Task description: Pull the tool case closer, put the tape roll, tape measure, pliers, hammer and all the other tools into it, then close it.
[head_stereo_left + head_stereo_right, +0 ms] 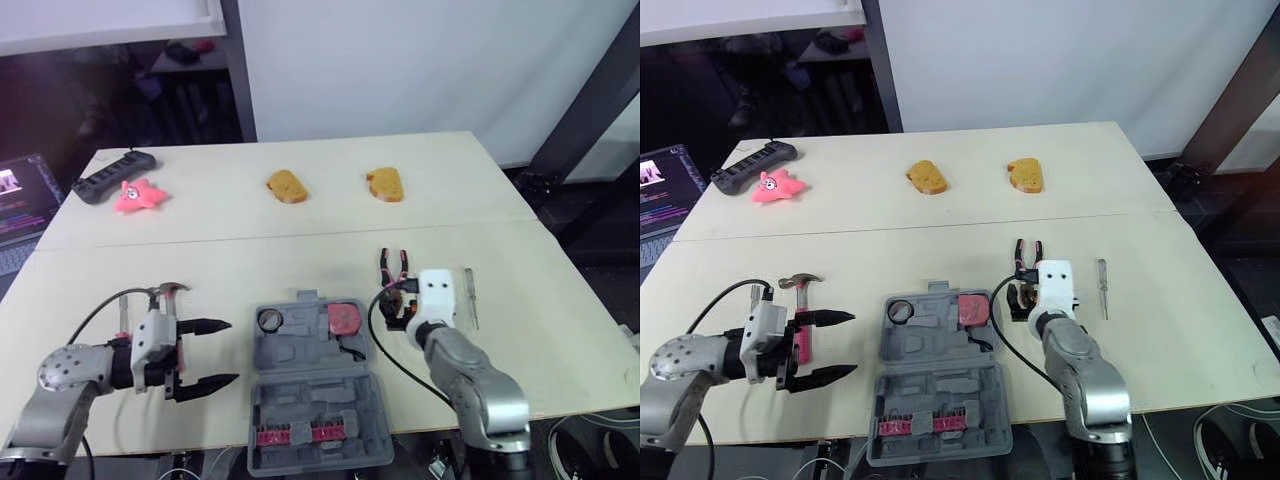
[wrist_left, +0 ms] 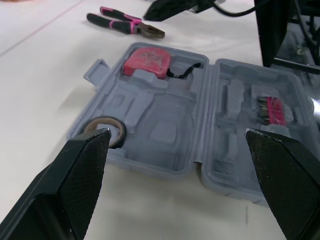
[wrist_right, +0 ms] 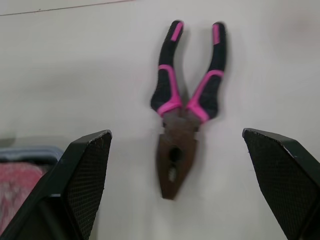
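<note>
Tool case [image 1: 310, 348] open flat at table's front edge; tape roll [image 1: 270, 320], tape measure [image 1: 345, 318] in far half. Left gripper [image 1: 231, 351] wide open, empty, hammer [image 1: 800, 284] beside it. Right gripper [image 3: 175, 135] wide open, empty, facing pliers [image 3: 186, 105] right of case.
</note>
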Available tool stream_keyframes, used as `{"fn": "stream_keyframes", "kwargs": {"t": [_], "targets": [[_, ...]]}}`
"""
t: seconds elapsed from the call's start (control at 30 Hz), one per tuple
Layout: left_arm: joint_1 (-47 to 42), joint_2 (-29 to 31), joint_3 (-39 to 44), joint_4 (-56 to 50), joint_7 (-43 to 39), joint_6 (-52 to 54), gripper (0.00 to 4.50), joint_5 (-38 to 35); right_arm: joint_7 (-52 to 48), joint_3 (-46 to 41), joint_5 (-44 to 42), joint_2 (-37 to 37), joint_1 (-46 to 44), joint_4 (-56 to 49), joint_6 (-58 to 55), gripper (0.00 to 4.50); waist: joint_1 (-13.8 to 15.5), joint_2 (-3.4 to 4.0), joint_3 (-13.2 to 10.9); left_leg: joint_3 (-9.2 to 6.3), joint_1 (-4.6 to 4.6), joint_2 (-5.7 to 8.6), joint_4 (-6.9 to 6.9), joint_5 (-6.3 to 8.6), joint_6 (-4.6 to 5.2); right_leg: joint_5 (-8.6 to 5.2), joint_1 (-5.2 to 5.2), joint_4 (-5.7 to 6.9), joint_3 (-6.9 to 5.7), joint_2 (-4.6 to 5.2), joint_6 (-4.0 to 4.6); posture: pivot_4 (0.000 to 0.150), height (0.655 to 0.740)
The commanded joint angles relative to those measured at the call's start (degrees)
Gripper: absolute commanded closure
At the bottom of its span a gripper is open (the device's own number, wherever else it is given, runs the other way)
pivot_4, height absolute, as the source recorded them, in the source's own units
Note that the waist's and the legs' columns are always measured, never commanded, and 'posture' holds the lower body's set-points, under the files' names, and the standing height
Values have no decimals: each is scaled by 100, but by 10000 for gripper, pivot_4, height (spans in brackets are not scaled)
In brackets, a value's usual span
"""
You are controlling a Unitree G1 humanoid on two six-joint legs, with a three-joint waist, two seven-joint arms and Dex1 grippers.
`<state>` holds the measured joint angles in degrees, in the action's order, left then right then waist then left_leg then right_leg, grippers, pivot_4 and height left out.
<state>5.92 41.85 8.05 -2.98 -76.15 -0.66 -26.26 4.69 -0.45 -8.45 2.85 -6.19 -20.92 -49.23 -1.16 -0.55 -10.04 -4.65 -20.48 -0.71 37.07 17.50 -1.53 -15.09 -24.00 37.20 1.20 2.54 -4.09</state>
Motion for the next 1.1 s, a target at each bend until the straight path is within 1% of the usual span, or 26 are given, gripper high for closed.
{"fn": "stream_keyframes", "kwargs": {"t": [0.03,0.17,0.4,0.43,0.47,0.5,0.53,0.63,0.67,0.77,0.87,1.03,1.1], "targets": [[-36,44,26,-93,-4,-64,0,-31,222,-72,161,-228,-278,498,386,541,-4,0,0,0,1,0,0,0,0,0,0,0,0,0,1,1500,7400],[21,21,36,12,-97,-220,0,-38,499,-302,274,-411,-561,1186,576,541,-7,1,-1,1,1,0,0,0,0,-1,-1,2,1,-3,2,1500,7400],[127,-46,18,127,-149,-402,0,-28,462,-420,222,-519,-742,1742,746,541,-12,0,0,2,2,0,1,0,1,0,0,2,3,-2,2,1500,7400],[141,-48,18,136,-153,-421,0,-29,498,-471,210,-545,-763,1798,727,6184,-15,0,0,2,4,0,1,0,1,0,1,2,3,-2,3,1500,7400],[152,-48,21,150,-158,-443,0,-29,524,-500,203,-568,-762,1814,709,8752,-22,-1,1,2,5,0,1,0,1,0,1,2,3,-2,3,1500,7400],[161,-46,23,158,-159,-459,0,-32,532,-518,200,-587,-758,1814,697,12952,-23,-1,1,2,5,-1,1,0,1,0,1,2,4,-3,4,1500,7400],[165,-43,26,181,-162,-480,0,-32,511,-503,195,-602,-723,1793,675,18429,-26,-1,1,1,5,-1,1,0,1,0,1,2,4,-5,4,1500,7400],[163,-42,20,255,-170,-541,0,-15,477,-481,205,-630,-649,1744,678,32786,-74,-1,1,1,5,-2,0,0,1,0,1,4,4,-5,3,1500,7400],[163,-41,17,268,-172,-548,0,-16,462,-474,213,-625,-637,1738,675,35259,-99,0,1,0,5,-2,0,0,1,0,1,5,3,-6,3,1500,7400],[166,-36,-1,298,-176,-584,0,-18,415,-480,218,-590,-600,1696,716,35149,-133,0,1,-2,6,-3,-2,0,1,0,1,6,3,-6,3,1500,7400],[136,-52,-37,319,-152,-591,0,3,146,-362,279,-309,-462,1393,859,35149,-131,1,1,-3,4,-3,-3,0,1,1,0,6,2,-6,2,1500,7400],[71,-76,-82,297,-116,-554,0,13,-517,-278,117,332,263,33,784,35149,-119,17,-9,-2,-3,0,-4,0,1,0,-3,4,2,-1,1,1500,7400],[38,-92,-112,296,-117,-535,0,20,-939,-192,13,729,855,-769,729,35149,-120,27,-15,-1,-5,0,-3,0,2,0,-5,4,3,-1,0,1500,7400]]}}
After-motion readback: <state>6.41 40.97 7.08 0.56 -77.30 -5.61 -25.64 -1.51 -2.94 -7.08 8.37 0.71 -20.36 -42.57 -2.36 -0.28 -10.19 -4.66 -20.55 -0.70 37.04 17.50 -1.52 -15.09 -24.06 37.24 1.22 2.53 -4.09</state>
